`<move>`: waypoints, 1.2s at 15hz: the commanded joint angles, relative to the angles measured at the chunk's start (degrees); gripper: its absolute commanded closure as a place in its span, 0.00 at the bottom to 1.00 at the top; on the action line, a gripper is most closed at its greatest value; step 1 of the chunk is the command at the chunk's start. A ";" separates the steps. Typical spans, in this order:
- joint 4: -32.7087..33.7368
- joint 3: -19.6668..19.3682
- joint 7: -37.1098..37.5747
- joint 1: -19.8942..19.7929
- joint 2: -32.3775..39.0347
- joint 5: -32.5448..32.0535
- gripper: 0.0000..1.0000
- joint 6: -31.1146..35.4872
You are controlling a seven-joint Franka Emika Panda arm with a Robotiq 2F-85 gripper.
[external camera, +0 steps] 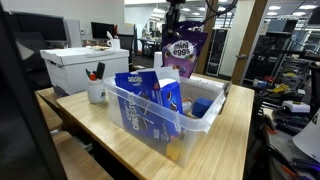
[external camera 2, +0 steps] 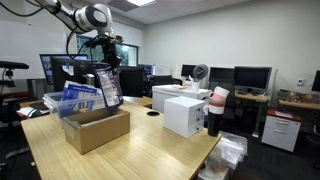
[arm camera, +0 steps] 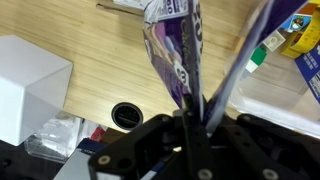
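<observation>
My gripper (external camera: pixel 181 27) is shut on the top of a purple "mini eggs" bag (external camera: pixel 183 55) and holds it in the air beside a clear plastic bin (external camera: pixel 200 118). The bin holds a blue snack box (external camera: pixel 137 88) and other packets (external camera: pixel 169 98). In an exterior view the bag (external camera 2: pixel 107 87) hangs from the gripper (external camera 2: pixel 100 60) above a cardboard box (external camera 2: pixel 97 130). In the wrist view the purple bag (arm camera: pixel 175 50) hangs down from the closed fingers (arm camera: pixel 193 112).
A white box (external camera: pixel 83 68) and a white cup with pens (external camera: pixel 96 92) stand on the wooden table (external camera: pixel 110 130). A white box (external camera 2: pixel 184 115) and a stack of cups (external camera 2: pixel 216 108) show in an exterior view. A cable hole (arm camera: pixel 126 114) is in the tabletop.
</observation>
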 commanded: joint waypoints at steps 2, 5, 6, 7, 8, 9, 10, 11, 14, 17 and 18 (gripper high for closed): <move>2.05 1.44 -0.34 0.74 -0.43 0.28 0.94 0.93; 3.66 2.12 0.51 1.39 0.81 -0.56 0.94 1.37; 3.34 2.13 0.72 1.53 1.05 -0.66 0.94 1.53; 2.93 2.09 0.84 1.49 1.22 -0.29 0.94 1.49; 2.90 2.07 0.91 1.45 1.44 -0.14 0.94 1.43; 2.59 2.06 1.22 1.47 1.73 -0.02 0.94 1.34; 1.93 2.12 1.39 1.57 2.44 0.40 0.94 1.40; 1.57 2.17 1.34 1.62 2.77 0.57 0.94 1.35; 0.55 2.37 1.89 1.98 5.09 -0.10 0.94 1.06; 0.17 2.55 2.35 2.24 7.14 -0.10 0.94 0.66; 0.00 2.63 2.33 2.35 7.81 0.01 0.94 0.53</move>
